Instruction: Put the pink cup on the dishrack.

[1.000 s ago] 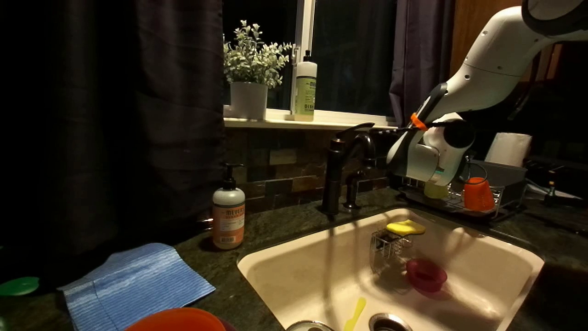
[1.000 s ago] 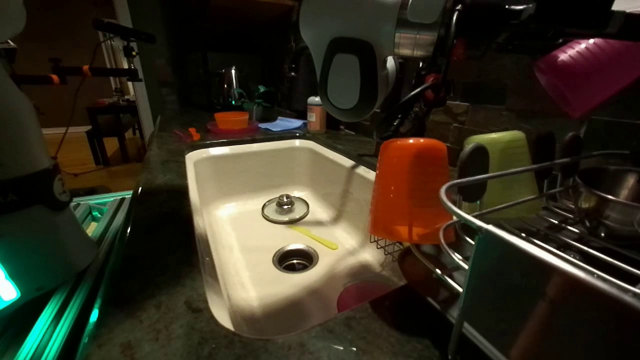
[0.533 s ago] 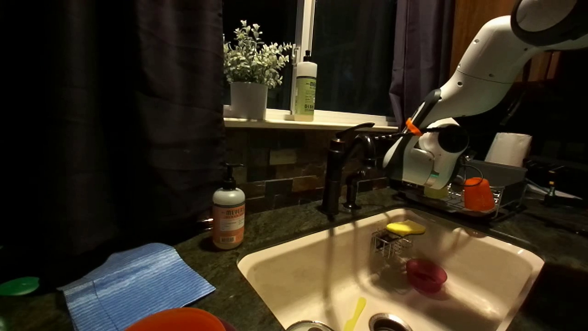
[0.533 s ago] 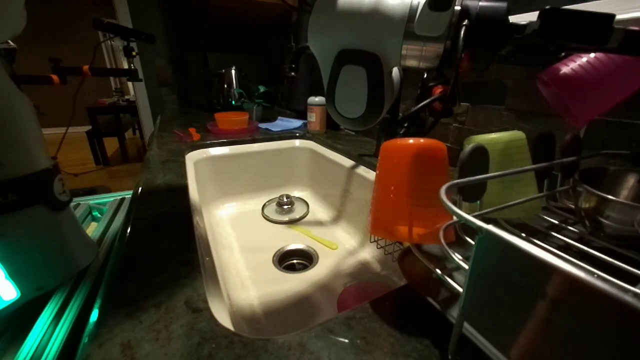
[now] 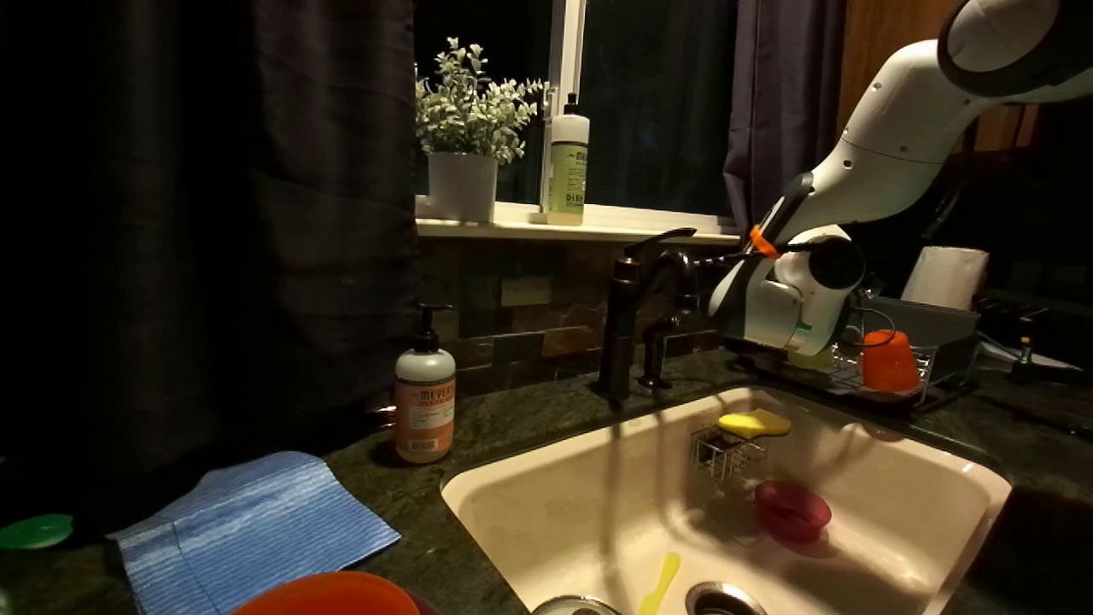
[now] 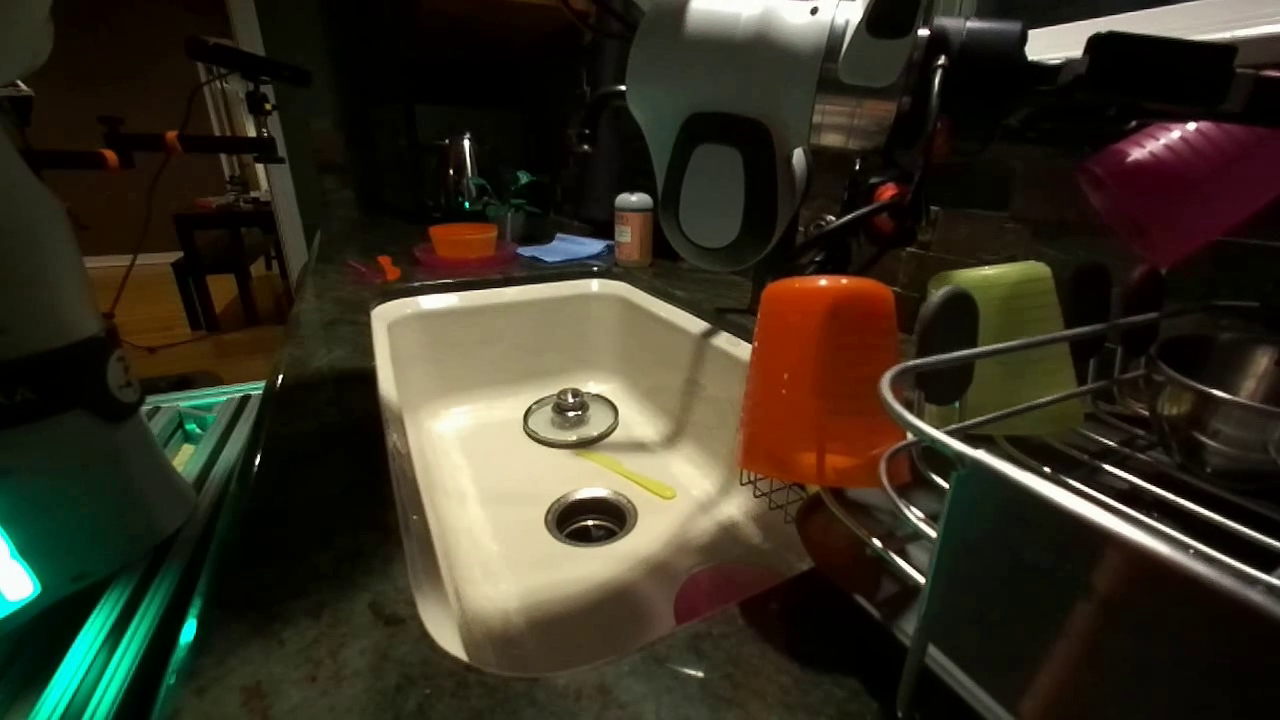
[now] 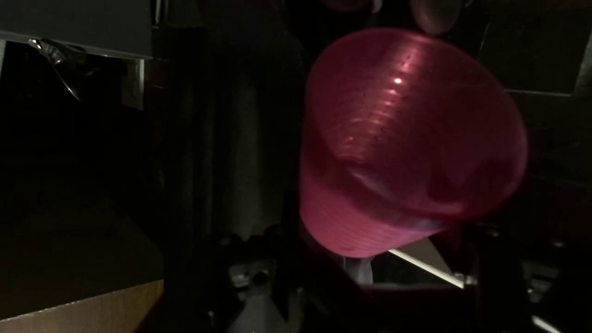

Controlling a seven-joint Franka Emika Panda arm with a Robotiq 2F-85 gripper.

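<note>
The pink cup (image 6: 1185, 185) hangs tilted in the air in an exterior view, above the far side of the dishrack (image 6: 1105, 523). In the wrist view the same pink cup (image 7: 416, 125) fills the space between the dark fingers of my gripper (image 7: 384, 231), which is shut on it. Both fingers are hard to make out against the dark. In the exterior view facing the window, the dishrack (image 5: 845, 376) sits behind the sink corner, while the arm hides the cup and the fingers.
Upside down on the rack stand an orange cup (image 6: 825, 380) and a green cup (image 6: 1010, 350), beside a steel pot (image 6: 1220, 390). A faucet (image 5: 622, 333) rises behind the sink (image 5: 546, 504). Inside the sink lies a pink bowl (image 5: 792, 512), below a yellow sponge (image 5: 756, 423).
My arm has come down a little, carrying the pink cup lower toward the dishrack. The grip has stayed shut, and the things on the rack and in the sink have not moved.
</note>
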